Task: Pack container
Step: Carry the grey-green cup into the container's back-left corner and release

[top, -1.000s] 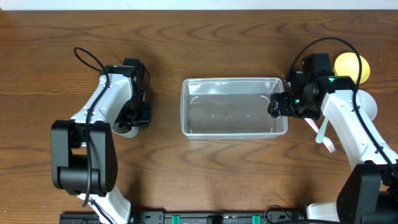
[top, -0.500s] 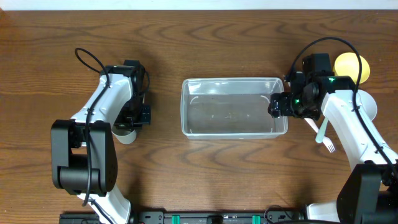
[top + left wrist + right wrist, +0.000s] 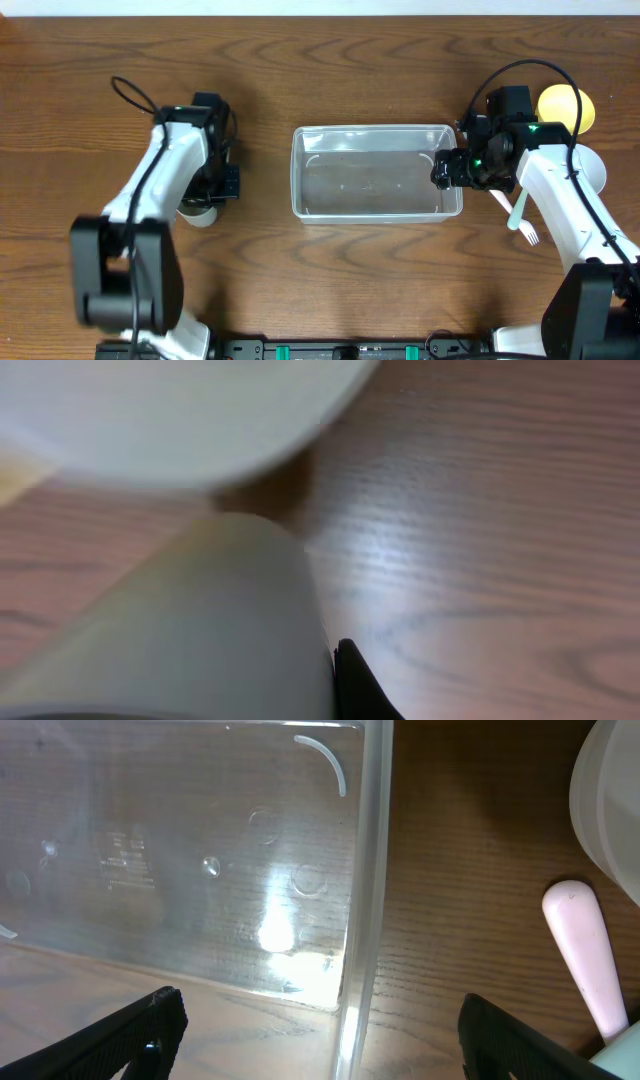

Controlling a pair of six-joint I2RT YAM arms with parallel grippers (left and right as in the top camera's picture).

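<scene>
A dark wood-grain table point(image 3: 350, 260) fills the view, with the container point(image 3: 375, 185) lying empty near its centre, long side parallel to the near edge. Toward the left edge, the left tool point(image 3: 208, 195) has its jaws together, apparently pinching the wall of a white cup point(image 3: 200, 213); the wrist view is too blurred to be sure of the hold. The right tool point(image 3: 447, 170) stands apart, straddling the container's right end wall without clamping it. The step in hand looks like carrying the cup to the container. It would go best lifted straight up, kept upright, taken over the left rim and lowered inside before release. The right tool could steady the container against sliding.
</scene>
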